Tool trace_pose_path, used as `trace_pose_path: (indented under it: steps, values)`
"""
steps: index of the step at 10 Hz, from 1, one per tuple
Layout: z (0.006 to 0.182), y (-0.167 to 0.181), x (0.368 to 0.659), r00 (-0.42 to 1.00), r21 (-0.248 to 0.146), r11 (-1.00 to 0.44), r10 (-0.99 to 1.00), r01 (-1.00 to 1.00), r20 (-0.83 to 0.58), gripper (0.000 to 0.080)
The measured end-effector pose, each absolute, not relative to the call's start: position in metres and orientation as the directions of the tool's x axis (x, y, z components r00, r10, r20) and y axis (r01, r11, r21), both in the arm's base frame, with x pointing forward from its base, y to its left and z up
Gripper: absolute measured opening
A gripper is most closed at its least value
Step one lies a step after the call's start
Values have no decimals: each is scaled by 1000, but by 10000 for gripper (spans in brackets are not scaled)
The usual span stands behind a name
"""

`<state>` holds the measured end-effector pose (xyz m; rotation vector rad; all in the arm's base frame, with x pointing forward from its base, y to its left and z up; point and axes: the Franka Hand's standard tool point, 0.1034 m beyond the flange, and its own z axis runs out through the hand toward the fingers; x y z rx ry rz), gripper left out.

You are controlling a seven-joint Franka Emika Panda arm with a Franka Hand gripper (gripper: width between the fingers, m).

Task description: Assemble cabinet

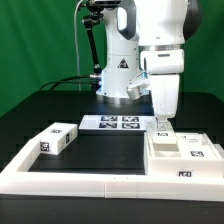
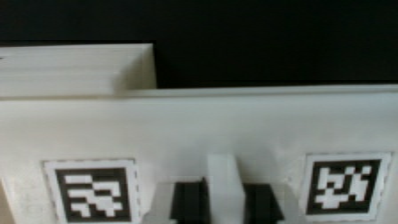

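Gripper [image 1: 162,127] lowered onto cabinet shell [image 1: 185,152] at exterior view's right, inside border rail [image 1: 80,181]. Jaws nearly closed, pinching thin upright handle [image 2: 221,185] of drawer; fingers [image 2: 187,203] dark either side, tags flanking. Small white block [image 1: 56,139] w/ tag lying on black mat, exterior view's left, well apart. Marker board [image 1: 112,123] behind, nr robot base.

The cabinet [image 1: 183,152] looks matt white and smooth; the table [image 1: 100,155] is matt black; the arm [image 1: 160,40] shows glossy white plastic.
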<state>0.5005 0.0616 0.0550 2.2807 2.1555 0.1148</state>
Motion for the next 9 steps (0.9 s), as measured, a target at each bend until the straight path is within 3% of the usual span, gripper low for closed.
trace_pose_path:
  steps: [9]
  values:
    - [58,59,564,42,76,-47,997,996,64,71]
